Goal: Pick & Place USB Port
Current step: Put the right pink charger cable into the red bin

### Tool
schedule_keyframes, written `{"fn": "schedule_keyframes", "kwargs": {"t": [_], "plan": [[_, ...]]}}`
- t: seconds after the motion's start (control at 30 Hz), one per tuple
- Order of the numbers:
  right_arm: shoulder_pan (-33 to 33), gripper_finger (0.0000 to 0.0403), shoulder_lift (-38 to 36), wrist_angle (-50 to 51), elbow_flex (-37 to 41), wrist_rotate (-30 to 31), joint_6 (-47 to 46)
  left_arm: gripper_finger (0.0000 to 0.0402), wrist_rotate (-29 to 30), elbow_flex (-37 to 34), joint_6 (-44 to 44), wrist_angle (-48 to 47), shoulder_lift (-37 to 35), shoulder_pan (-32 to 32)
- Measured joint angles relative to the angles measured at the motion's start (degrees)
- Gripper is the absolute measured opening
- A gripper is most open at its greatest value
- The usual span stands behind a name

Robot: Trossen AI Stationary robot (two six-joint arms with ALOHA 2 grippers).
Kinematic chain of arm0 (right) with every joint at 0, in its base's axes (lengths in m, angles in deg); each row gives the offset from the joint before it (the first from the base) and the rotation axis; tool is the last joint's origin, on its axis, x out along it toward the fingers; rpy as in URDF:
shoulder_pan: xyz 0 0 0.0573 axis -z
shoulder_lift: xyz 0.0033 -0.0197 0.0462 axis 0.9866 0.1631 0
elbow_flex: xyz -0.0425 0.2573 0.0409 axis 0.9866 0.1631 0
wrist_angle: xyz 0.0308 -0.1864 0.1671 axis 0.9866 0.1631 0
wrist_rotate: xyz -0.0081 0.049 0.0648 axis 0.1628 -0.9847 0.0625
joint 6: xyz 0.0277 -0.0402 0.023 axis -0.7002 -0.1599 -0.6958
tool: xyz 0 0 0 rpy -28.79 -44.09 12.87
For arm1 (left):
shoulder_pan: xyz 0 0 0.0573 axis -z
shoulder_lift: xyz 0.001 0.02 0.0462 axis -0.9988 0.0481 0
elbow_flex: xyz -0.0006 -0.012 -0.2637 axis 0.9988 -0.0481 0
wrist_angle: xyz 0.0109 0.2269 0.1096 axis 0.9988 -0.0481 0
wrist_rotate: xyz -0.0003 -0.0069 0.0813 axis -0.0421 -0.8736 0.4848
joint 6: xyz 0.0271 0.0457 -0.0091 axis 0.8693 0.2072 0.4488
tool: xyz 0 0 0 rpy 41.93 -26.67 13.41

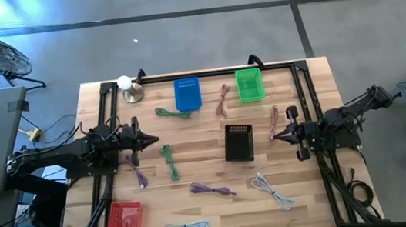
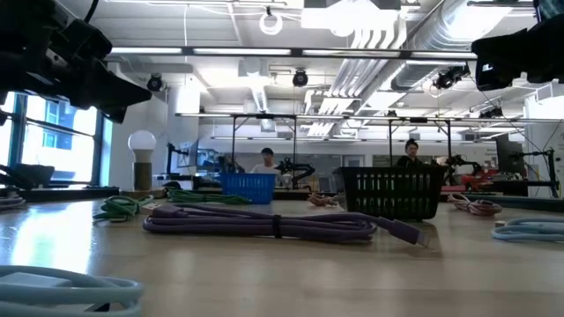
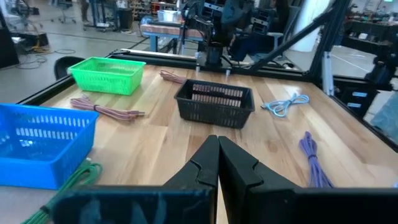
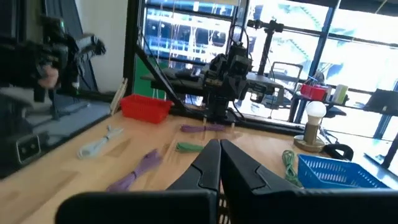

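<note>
- The left tool hovers over the left side of the counter, its fingers pressed together to a point and holding nothing; it aims toward the middle of the counter.
- Just ahead of that tip lies a green cable, its long axis running from near the tip toward the counter's front edge, across the line of the tool and not along it. A purple cable lies just beside it, under the left wrist.
- By my reading the left arm is the nearer one for these two, and its fingers would have to spread and turn to straddle the cable.
- The right tool waits over the right side, likewise closed to a point and empty, facing the black basket that stands between the two arms.
- A pink cable lies just beside the right tip, running lengthways toward the far edge.
- Farther off, a second green cable lies next to the blue basket, and another pink cable beside the green basket.
- Which basket is the target, I cannot tell.
</note>
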Motion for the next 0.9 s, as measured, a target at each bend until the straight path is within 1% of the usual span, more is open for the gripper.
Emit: {"fn": "schedule_keyframes", "kwargs": {"t": [0.13,0.2,0.43,0.57,0.67,0.73,0.8,0.9], "plan": [[0.01,0.0000,0.02,-2.29,0.00,0.00,-6.27,0.0000,0.92,0.00,-0.15,4.30,-0.04,-0.01],[0.09,0.0000,-0.01,-3.05,0.01,0.04,-6.83,0.0000,0.53,0.00,-0.23,5.55,-0.01,-0.02],[0.27,0.0000,-0.01,-5.14,-0.30,1.75,0.18,0.0000,-0.04,0.32,0.01,5.45,0.02,0.00],[0.27,0.0000,0.18,-5.10,-4.11,3.75,2.96,0.0000,0.52,2.25,-1.94,3.49,0.03,0.00],[0.27,0.0001,1.61,-1.46,-7.97,5.67,4.33,0.0000,0.56,3.70,-2.58,3.88,-0.06,-0.01],[0.27,0.0008,3.23,2.32,-11.03,8.41,3.52,0.0002,0.58,4.29,-3.36,3.25,-0.03,0.00],[0.27,0.0023,5.41,6.85,-14.35,11.84,0.75,0.0010,0.58,4.41,-3.50,1.90,0.03,0.00],[0.27,0.0059,9.48,12.12,-18.65,15.19,-3.30,0.0033,1.10,4.85,-4.96,1.18,-0.02,0.00]]}}
